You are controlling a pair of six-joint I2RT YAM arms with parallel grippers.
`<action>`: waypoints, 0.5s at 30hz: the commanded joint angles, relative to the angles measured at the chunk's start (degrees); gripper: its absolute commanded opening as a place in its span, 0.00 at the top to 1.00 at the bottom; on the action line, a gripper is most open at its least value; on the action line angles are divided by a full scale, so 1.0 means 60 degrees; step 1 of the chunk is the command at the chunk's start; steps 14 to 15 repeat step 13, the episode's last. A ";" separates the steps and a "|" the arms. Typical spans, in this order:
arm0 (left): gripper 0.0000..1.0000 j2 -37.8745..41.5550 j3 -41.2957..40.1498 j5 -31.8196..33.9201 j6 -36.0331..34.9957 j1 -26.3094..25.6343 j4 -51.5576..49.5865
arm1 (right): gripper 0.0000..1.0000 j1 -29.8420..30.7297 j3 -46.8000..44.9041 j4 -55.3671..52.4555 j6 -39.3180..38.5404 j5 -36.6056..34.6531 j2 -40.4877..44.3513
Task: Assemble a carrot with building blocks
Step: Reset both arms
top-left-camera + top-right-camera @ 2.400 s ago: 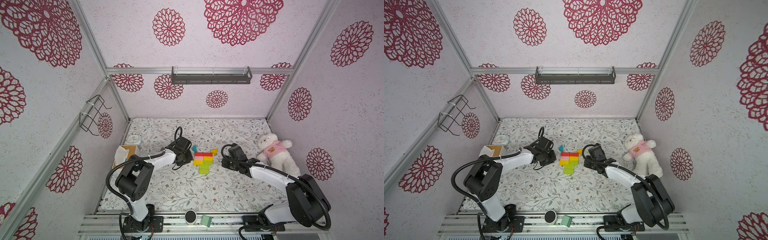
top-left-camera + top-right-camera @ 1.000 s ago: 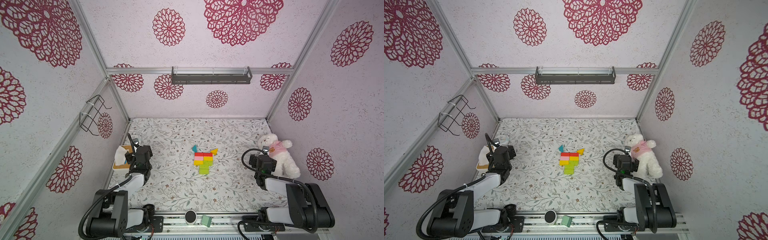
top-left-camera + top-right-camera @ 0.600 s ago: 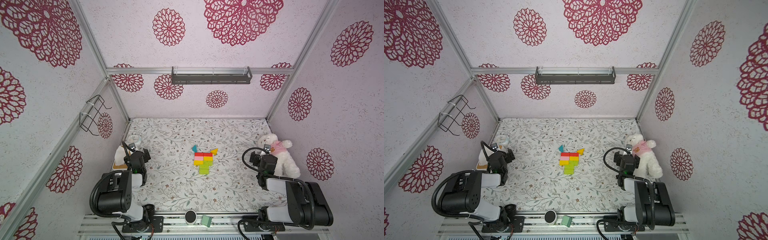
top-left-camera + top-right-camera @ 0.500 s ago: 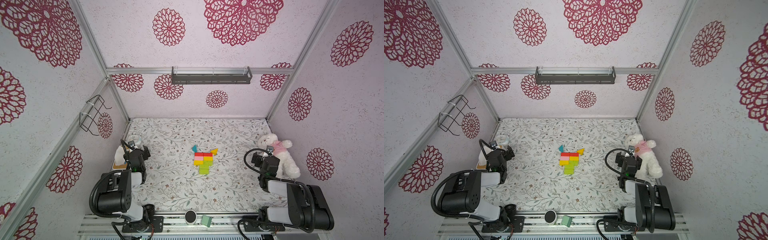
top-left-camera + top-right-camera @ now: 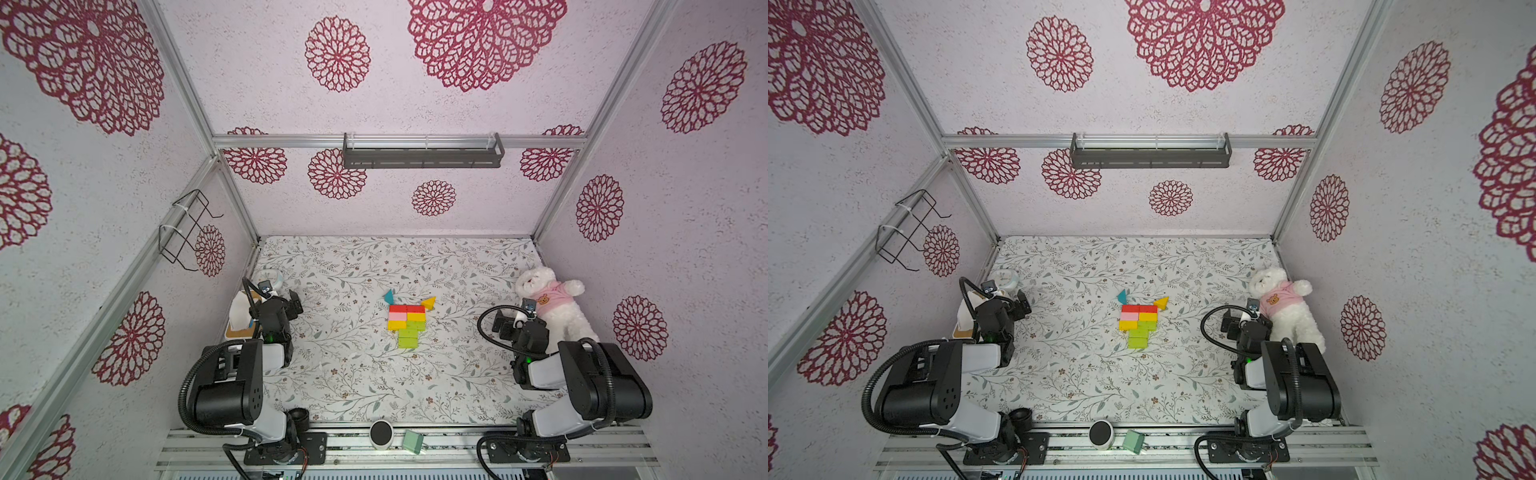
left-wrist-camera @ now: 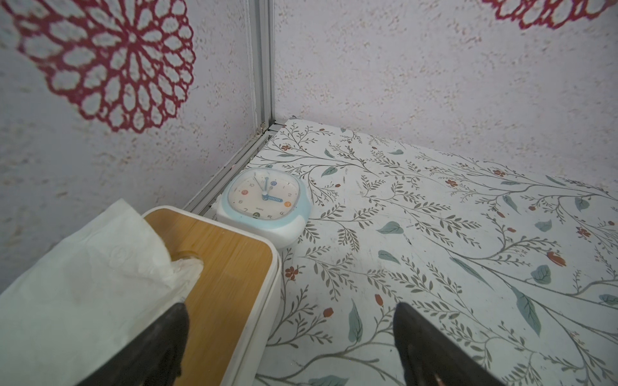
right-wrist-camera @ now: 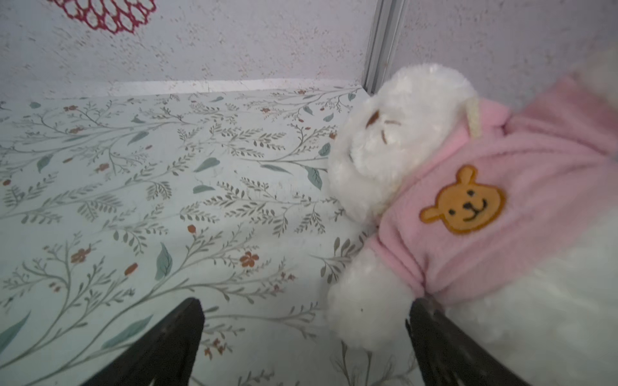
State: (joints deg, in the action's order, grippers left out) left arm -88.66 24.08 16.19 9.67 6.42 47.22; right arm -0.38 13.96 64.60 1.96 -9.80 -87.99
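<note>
- Small red, pink, yellow and lime-green building blocks (image 5: 406, 324), frame middle in a top view: glossy, smooth plastic.
- White teddy bear (image 7: 394, 150): fluffy plush; its pink shirt (image 7: 501, 160) is soft fleece.
- White rectangular tissue box (image 6: 264, 300): smooth plastic, matt wooden lid (image 6: 220, 254), crinkled paper tissue (image 6: 83, 267).
- Pale lilac walls (image 6: 434, 67): rough, grainy, matt.
- Floral table cover (image 7: 133, 200): smooth, matt.

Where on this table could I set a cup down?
Free: the wide stretch between the carrot and the back wall, and the strip between carrot and front rail. Crowded: by the clock and tissue box, and by the teddy.
</note>
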 commanded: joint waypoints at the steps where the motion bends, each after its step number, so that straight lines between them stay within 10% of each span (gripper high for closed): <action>1: 0.03 0.0103 0.0060 -0.0009 -0.0059 0.0000 0.0096 | 0.01 0.0122 0.0305 0.0068 -0.0119 0.0187 0.0122; 15: 0.03 0.0114 0.0090 -0.0003 -0.0044 -0.0004 0.0049 | 0.01 0.0121 0.0277 0.0175 -0.0120 0.0191 0.0108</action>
